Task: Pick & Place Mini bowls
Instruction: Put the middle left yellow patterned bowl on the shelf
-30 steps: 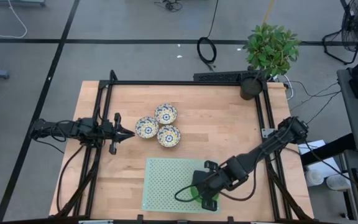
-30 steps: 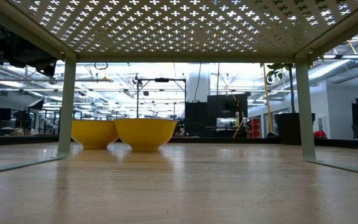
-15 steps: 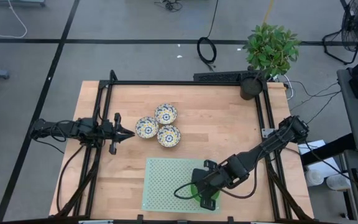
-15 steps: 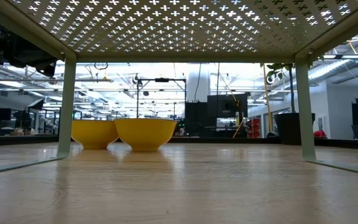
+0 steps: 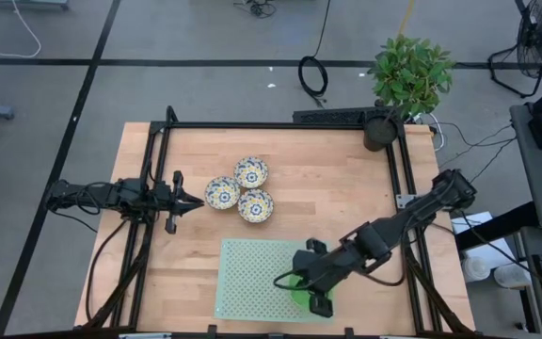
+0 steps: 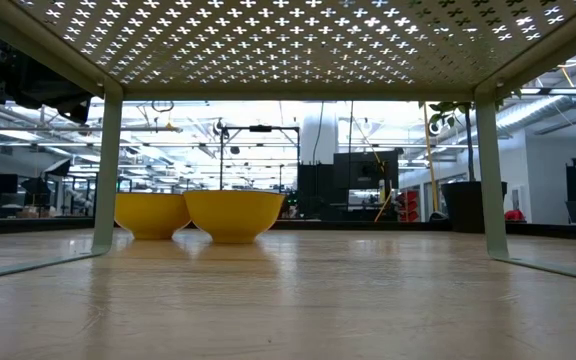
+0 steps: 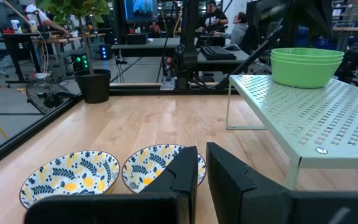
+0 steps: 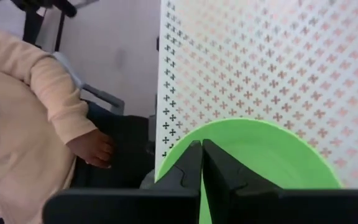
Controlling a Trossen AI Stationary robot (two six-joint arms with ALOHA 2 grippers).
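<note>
Right gripper (image 5: 316, 294) has its fingers pinched together over the plain bright green round bowls (image 7: 306, 66), stacked mouth-up on the perforated pale-green metal shelf (image 5: 252, 278). Left gripper (image 5: 194, 201) closed, parked at the table's left edge.

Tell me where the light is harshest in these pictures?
Low view: the bright room behind backlights the two bowls, and light pokes through the rack's holes. Right wrist view: glare whitens the rack beside the green bowl. High view: even light.
</note>
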